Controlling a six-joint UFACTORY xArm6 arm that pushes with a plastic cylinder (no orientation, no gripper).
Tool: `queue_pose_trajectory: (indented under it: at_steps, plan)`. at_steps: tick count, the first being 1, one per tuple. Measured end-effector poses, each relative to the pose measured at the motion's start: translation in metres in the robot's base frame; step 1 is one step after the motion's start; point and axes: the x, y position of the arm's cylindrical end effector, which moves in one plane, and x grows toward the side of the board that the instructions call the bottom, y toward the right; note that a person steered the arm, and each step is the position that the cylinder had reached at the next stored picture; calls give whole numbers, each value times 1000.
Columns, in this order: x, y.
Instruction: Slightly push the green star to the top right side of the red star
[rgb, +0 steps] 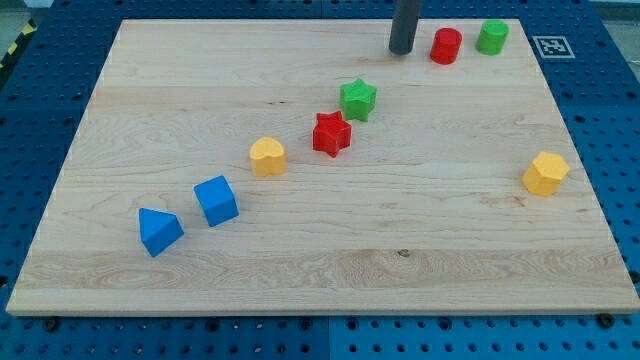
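Pale wood counter (330, 250): the board I work on, lying on a blue pegboard; the red star sits a little above its middle.
Dark rod: it comes down from the view's top, and my tip (401, 50) rests on the board well above and to the right of the red star.
Claw: I have none on this rig, only the rod, so there is nothing to open or close.
Blue cube (216, 200): well to the lower left of the red star.
Blue wedge-like block (159, 231): farther lower left again, just beside the cube.
Yellow block, right (545, 173): far to the right of the red star, slightly lower.
Yellow block, left (268, 156): near the red star's left, a touch lower.
Red star (332, 133): my landmark.
Green star (358, 99): just beside the red star at its upper right; I cannot tell whether they touch.
Red cylinder (446, 46): upper right of the red star, just right of my tip.
Green block, top (492, 37): beyond the red cylinder, farthest upper right.
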Motion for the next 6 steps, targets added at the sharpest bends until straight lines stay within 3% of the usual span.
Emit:
queue_pose_trajectory:
  at_steps: [4,5,6]
  plan:
    - [-11,55]
    - [-11,20]
    - [-12,-54]
